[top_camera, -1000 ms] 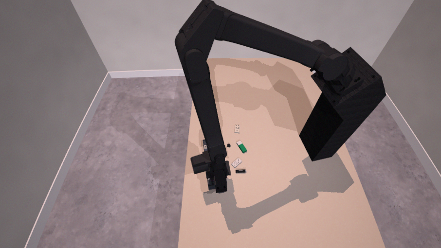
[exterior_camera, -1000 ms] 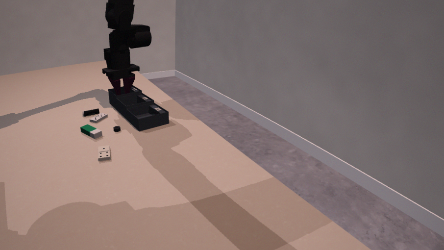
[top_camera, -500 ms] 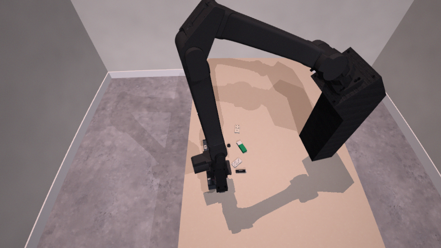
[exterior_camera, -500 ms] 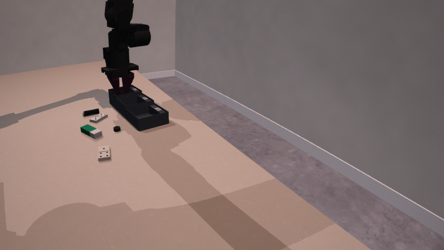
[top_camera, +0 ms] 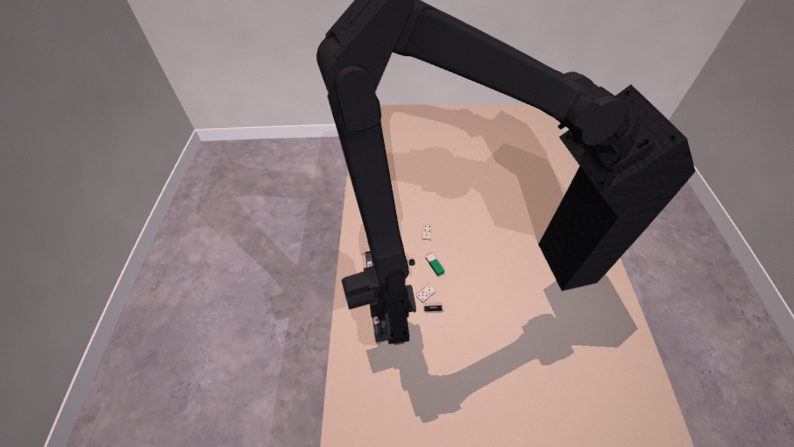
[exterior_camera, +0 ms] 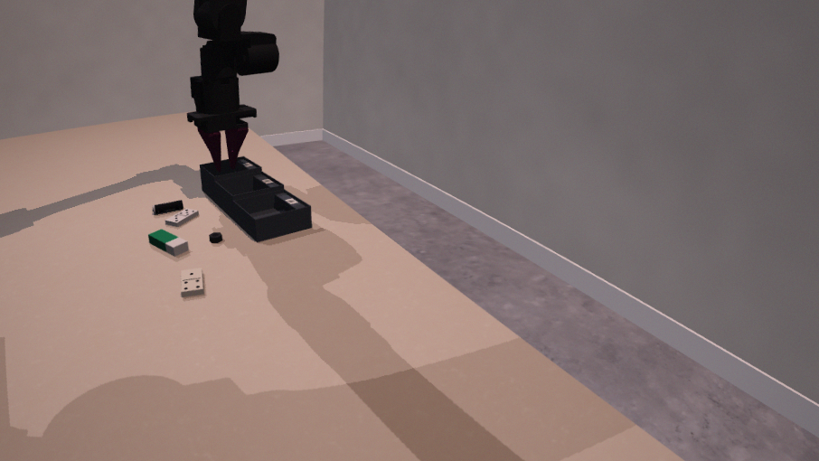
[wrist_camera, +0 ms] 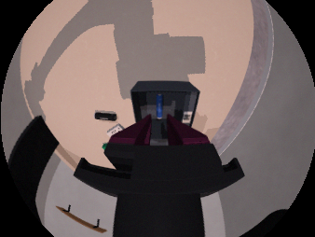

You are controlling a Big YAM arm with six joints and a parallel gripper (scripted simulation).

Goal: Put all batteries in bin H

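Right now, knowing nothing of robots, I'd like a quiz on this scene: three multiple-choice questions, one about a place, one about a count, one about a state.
1. Where is the hand?
A. Over the green and white block
B. Over the end bin of the black row
C. Resting on the floor

2. How many white dotted dominoes lie on the table?
A. Two
B. Four
C. None

3. What is the hand doing?
A. Gripping a domino
B. Shut tight on nothing
C. Fingers apart, holding nothing

Answers:
1. B: the hand points down into the end bin, far from the block.
2. A: one domino lies near the bins, another lies further off.
3. C: a gap shows between the fingers, and a blue thing lies in the bin below them.
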